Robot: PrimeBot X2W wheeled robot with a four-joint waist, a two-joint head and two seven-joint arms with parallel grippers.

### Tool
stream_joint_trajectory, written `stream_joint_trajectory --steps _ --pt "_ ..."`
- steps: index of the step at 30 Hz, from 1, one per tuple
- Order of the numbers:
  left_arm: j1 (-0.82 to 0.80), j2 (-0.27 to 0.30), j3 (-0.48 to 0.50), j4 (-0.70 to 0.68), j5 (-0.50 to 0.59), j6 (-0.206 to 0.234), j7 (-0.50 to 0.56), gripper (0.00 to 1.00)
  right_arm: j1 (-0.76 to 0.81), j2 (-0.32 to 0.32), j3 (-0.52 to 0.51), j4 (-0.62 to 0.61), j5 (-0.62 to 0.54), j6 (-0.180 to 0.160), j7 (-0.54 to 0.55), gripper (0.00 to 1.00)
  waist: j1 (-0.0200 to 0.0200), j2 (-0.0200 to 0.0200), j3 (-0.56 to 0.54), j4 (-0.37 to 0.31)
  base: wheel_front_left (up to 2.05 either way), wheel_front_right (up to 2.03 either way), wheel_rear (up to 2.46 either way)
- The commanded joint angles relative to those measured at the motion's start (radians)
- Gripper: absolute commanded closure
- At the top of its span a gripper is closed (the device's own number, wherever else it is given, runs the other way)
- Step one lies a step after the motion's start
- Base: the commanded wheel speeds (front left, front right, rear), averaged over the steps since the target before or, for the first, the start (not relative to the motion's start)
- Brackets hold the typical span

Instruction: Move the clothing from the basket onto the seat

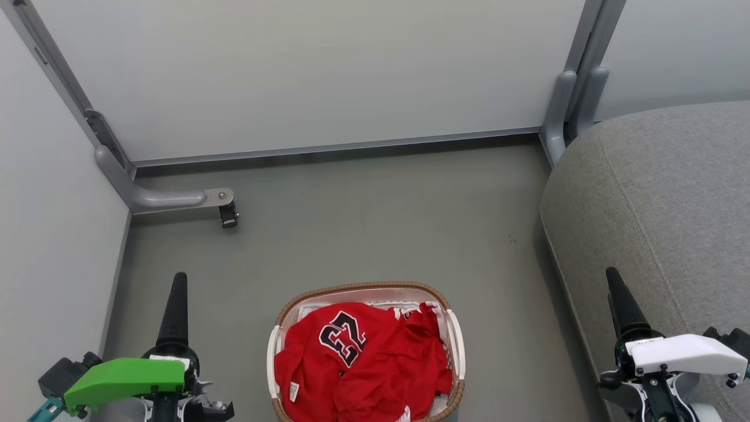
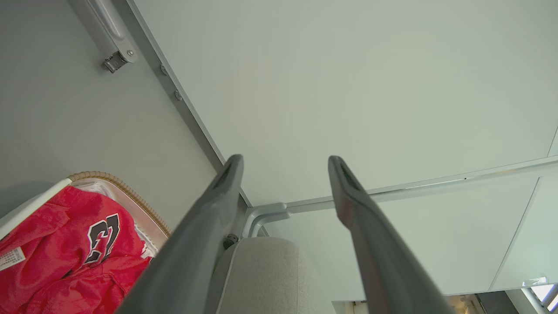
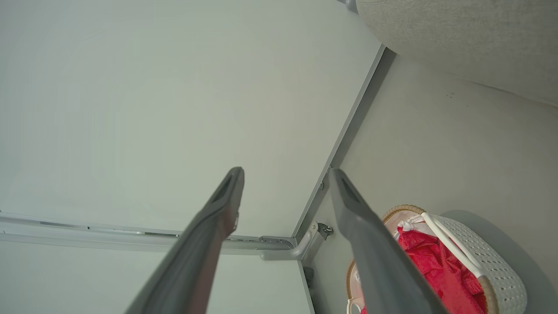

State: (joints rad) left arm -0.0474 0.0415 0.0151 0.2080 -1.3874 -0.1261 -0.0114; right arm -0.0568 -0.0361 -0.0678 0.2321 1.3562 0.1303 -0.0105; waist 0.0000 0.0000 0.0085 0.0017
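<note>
The white basket (image 1: 363,287) with a brown woven rim stands on the floor at the bottom centre. The red clothing (image 1: 363,363) fills it, with a jersey numbered 23 on top. The grey seat (image 1: 662,205) rises at the right. My left gripper (image 1: 179,278) hangs left of the basket, open and empty. My right gripper (image 1: 612,275) is open and empty beside the seat's front edge. In the left wrist view the open gripper (image 2: 285,159) has the clothing (image 2: 65,244), the basket (image 2: 117,185) and the seat (image 2: 261,274) below it. The right wrist view shows its open gripper (image 3: 285,172), the basket (image 3: 488,257), the clothing (image 3: 436,266) and the seat (image 3: 471,39).
Pale partition walls close off the back and left. A grey metal foot with a caster (image 1: 228,214) juts onto the floor at the left, and a partition post (image 1: 571,105) stands at the seat's far corner. A bit of white cloth (image 1: 404,305) shows at the basket's far edge.
</note>
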Motion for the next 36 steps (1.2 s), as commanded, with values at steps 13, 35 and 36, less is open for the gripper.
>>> stream_joint_trajectory --steps 13,35,36 --pt "0.001 0.006 -0.047 -0.053 0.293 0.024 -0.055 0.0 -0.001 -0.009 0.031 -0.078 -0.271 0.0 -0.055 0.0 0.0 0.0 0.005 0.002 0.0 0.0 0.0" --pt "0.021 0.008 -0.113 -0.026 0.646 0.036 -0.122 0.0 0.01 -0.012 0.058 -0.051 -0.617 0.0 -0.122 0.0 0.0 0.0 0.011 0.005 0.0 0.0 0.0" --pt "0.022 0.008 -0.115 -0.023 0.656 0.037 -0.125 0.0 0.01 -0.012 0.059 -0.052 -0.628 0.0 -0.125 0.0 0.0 0.0 0.011 0.005 0.0 0.0 0.0"
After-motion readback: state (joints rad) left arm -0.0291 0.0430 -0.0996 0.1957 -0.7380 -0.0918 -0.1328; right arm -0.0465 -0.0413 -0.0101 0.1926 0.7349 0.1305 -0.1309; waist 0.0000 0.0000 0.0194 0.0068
